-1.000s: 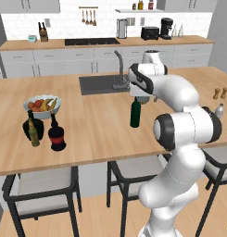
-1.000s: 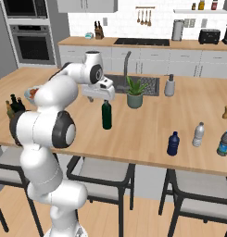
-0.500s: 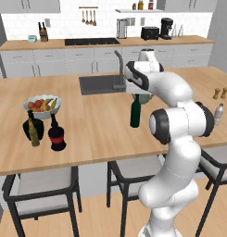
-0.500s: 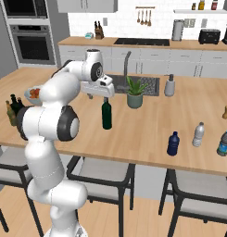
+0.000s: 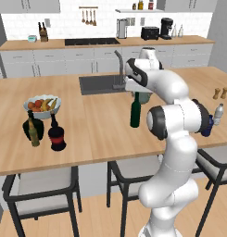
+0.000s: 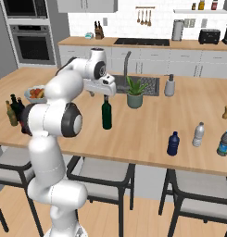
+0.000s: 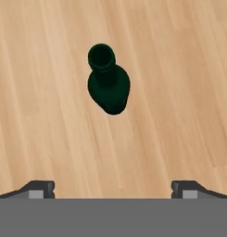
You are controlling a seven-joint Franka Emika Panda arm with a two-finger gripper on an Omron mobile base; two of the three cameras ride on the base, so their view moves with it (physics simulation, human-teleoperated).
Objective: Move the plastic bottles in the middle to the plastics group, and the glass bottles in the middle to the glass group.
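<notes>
Glossy dark glass wine bottle (image 7: 108, 83) on smooth wooden counter (image 7: 179, 92).

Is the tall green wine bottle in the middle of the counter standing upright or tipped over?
Upright. The green wine bottle stands on its base on the counter, neck straight up; the hand view looks down on its mouth.

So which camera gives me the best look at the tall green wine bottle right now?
The left base view: the green wine bottle stands upright, seen whole on the counter, the open gripper just above its neck. The right base view has its top behind the hand. The hand view looks down on its mouth and shoulders.
</notes>
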